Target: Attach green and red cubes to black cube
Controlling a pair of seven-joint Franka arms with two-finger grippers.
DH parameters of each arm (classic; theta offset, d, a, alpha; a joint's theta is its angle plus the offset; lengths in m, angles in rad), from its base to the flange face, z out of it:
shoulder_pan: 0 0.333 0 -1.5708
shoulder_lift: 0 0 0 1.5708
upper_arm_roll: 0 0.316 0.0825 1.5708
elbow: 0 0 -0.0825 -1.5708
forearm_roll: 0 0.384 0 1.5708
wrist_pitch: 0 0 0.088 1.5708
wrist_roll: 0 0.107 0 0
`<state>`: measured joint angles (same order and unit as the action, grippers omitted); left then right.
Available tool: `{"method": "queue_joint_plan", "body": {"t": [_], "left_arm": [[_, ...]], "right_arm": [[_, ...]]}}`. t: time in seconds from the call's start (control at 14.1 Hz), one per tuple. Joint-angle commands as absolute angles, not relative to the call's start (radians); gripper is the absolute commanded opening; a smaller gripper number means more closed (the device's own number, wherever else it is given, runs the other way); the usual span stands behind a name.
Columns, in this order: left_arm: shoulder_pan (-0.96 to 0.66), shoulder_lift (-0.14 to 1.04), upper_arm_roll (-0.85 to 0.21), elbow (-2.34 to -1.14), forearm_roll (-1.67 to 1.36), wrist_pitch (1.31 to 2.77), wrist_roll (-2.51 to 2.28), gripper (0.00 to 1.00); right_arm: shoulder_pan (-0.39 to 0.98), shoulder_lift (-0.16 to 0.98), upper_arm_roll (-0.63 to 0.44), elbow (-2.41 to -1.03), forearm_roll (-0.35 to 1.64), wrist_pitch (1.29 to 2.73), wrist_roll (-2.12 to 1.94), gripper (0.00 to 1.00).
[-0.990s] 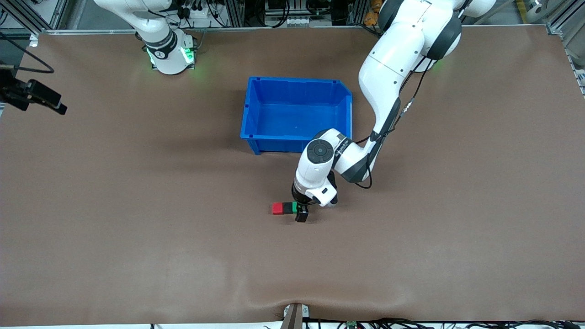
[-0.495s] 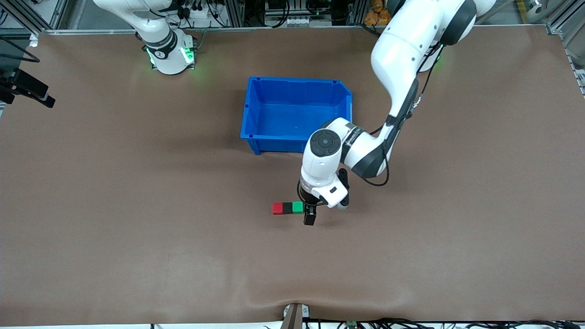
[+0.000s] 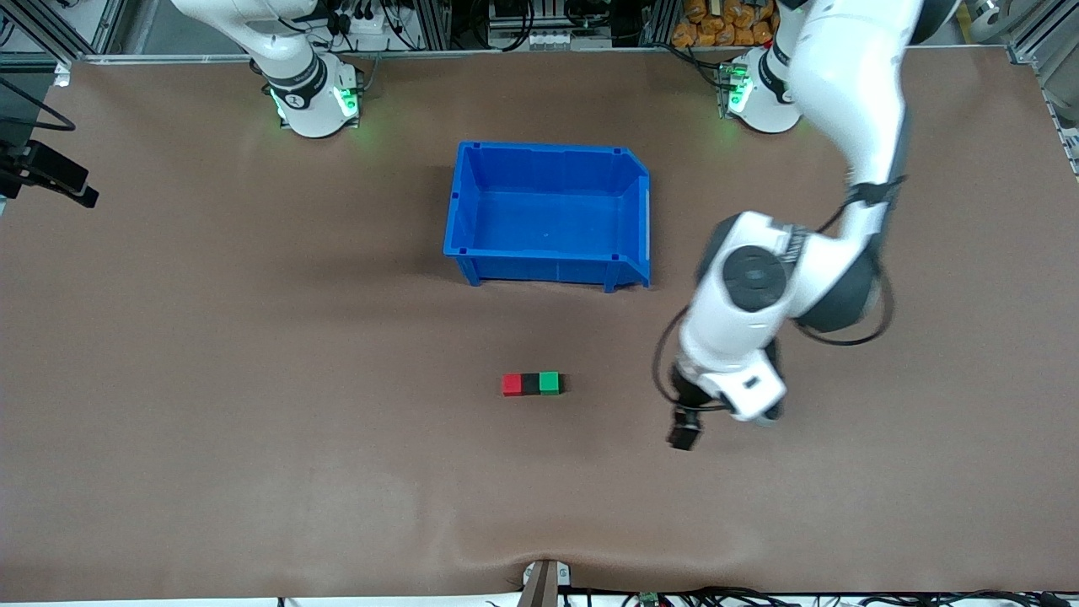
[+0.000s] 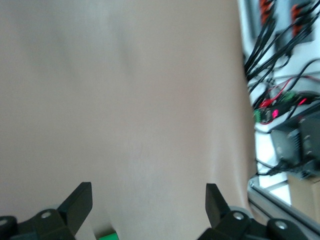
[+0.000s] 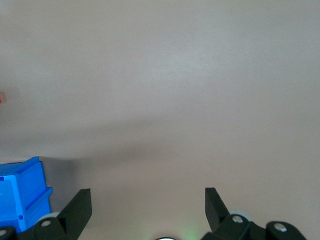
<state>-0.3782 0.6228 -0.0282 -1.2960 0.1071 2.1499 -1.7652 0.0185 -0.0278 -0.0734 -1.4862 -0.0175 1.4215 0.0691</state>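
Observation:
The red cube, the black cube and the green cube lie touching in one row on the brown table, with the black one in the middle. My left gripper is up over bare table, off the green end of the row toward the left arm's end. It is open and empty in the left wrist view, where a sliver of the green cube shows at the frame's edge. My right gripper is open and empty, held high over bare table.
A blue bin, empty, stands farther from the front camera than the cube row; its corner shows in the right wrist view. Cables and electronics lie past the table's edge.
My left gripper has drawn away from the green cube, rising and swinging toward the left arm's end of the table. The three cubes stay in their row.

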Motion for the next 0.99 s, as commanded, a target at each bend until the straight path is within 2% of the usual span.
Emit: {"method": "queue_joint_plan", "body": {"t": [0.0, 0.42, 0.71, 0.92], "left_arm": [[-0.272, 0.462, -0.072, -1.442, 0.078, 2.143, -1.616, 1.0], [-0.065, 0.293, -0.13, -1.492, -0.04, 1.929, -1.211, 1.0], [-0.018, 0.169, -0.129, -1.643, -0.054, 1.91, -0.868, 1.0], [0.011, 0.14, -0.127, -1.635, -0.045, 1.785, -0.57, 1.0]], "right_arm": [[0.015, -0.028, -0.078, -1.471, 0.032, 1.404, 0.064, 1.0], [0.002, -0.028, -0.078, -1.471, 0.054, 1.401, 0.06, 1.0], [0.005, -0.028, -0.078, -1.471, 0.048, 1.401, 0.06, 1.0], [0.005, -0.028, -0.078, -1.473, 0.046, 1.399, 0.061, 1.0]]}}
